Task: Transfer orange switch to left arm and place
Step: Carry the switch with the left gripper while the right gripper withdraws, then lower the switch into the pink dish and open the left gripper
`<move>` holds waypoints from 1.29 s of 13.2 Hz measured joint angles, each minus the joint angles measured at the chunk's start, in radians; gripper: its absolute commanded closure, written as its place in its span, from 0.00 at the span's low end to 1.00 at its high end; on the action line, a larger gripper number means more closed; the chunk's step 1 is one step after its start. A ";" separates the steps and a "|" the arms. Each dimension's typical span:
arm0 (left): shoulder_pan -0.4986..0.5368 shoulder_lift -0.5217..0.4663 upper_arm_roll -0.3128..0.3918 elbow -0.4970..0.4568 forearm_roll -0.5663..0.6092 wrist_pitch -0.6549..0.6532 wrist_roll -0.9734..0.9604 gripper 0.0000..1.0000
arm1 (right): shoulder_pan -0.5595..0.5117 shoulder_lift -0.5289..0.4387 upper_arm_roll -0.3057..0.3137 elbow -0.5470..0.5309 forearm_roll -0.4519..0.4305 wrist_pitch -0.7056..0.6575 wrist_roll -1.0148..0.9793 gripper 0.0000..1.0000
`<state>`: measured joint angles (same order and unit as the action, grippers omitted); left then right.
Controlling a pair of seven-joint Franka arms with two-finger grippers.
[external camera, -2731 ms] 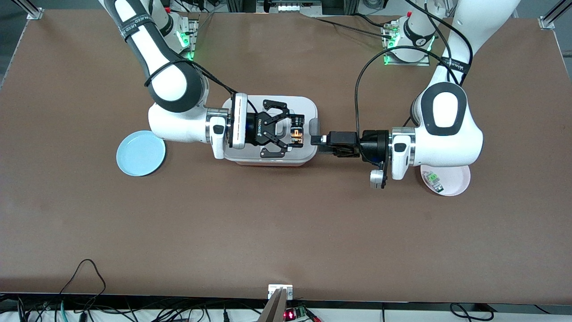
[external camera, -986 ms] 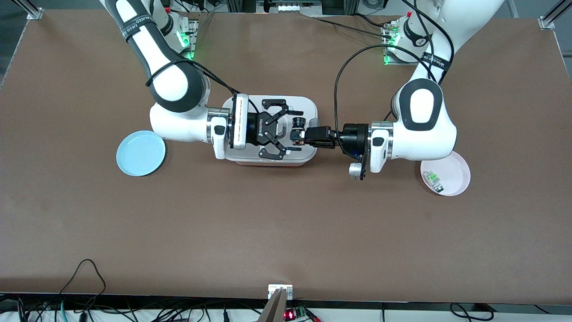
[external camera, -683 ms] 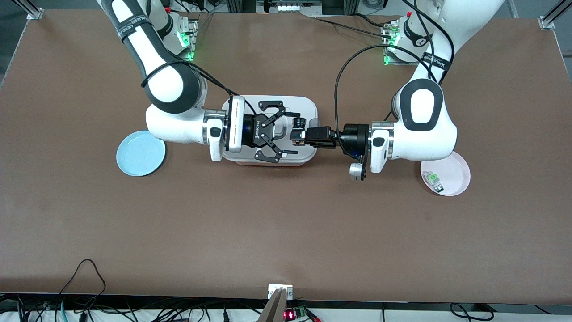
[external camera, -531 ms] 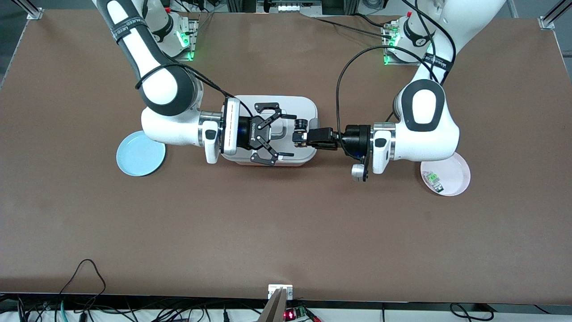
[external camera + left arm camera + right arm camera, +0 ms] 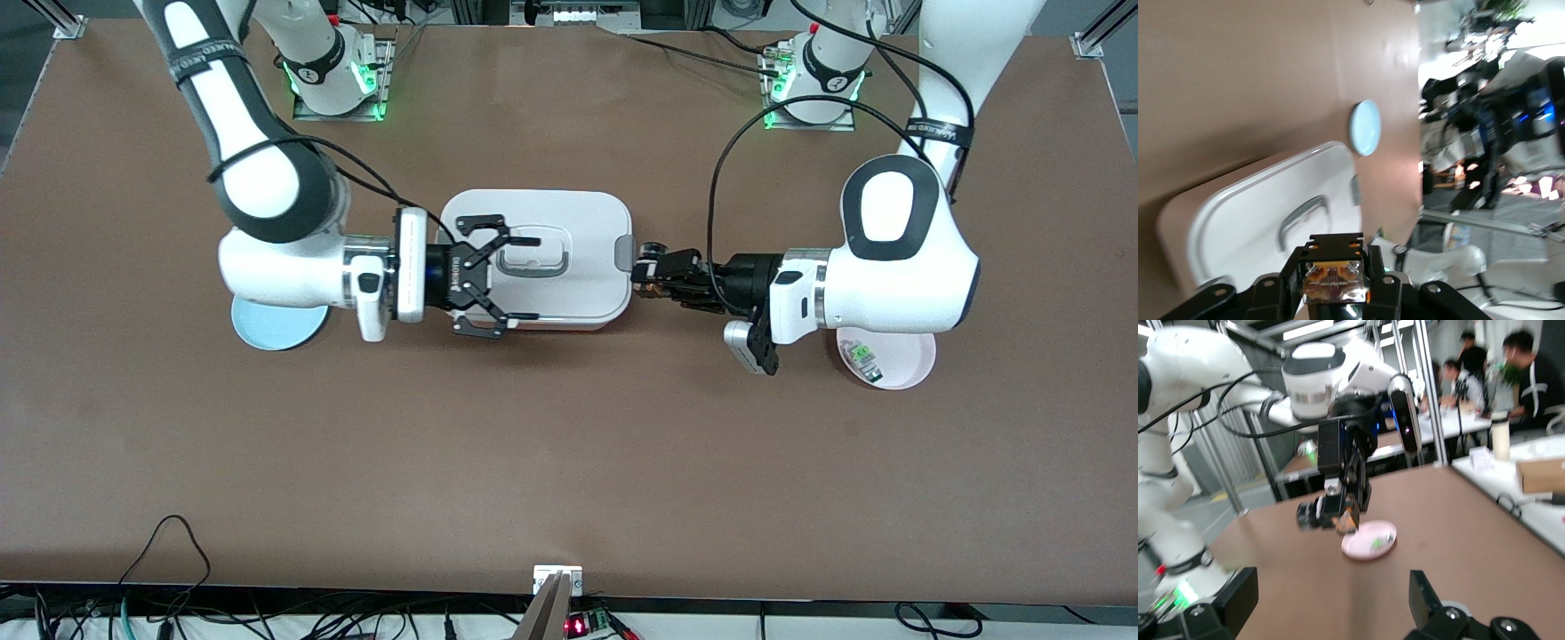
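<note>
- Front view: the orange switch is being held in the clamped fingers of the left gripper, in the air just off the end of the box that faces the left arm's end of the table.
- The right gripper is being kept over the box's other end, its fingers spread wide apart with nothing between them.
- The box is lying on the table between the two arms.
- A blue plate is being partly covered by the right arm toward that arm's end of the table.
- A pink plate is being partly covered by the left arm toward the left arm's end, with a small green part lying in it.
- Left wrist view: the orange switch is being gripped between the two black fingers, the box is being seen close to them, and the blue plate is showing farther off.
- Right wrist view: the left gripper is being seen head-on with the orange switch clamped at its tip, above the table.
- The pink plate is being shown below it, and the right gripper's own fingers are standing far apart in the foreground.
</note>
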<state>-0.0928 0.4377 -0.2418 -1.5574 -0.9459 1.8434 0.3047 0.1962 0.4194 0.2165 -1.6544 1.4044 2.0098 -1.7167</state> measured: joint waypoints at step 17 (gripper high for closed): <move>0.124 0.002 0.005 -0.004 1.180 -0.089 0.695 1.00 | -0.178 -0.235 0.012 0.014 -0.915 -0.213 1.132 0.00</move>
<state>0.0317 0.4401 -0.2365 -1.5616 0.2338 1.7548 0.9998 0.0185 0.1849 0.2288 -1.6405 0.4890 1.7969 -0.5843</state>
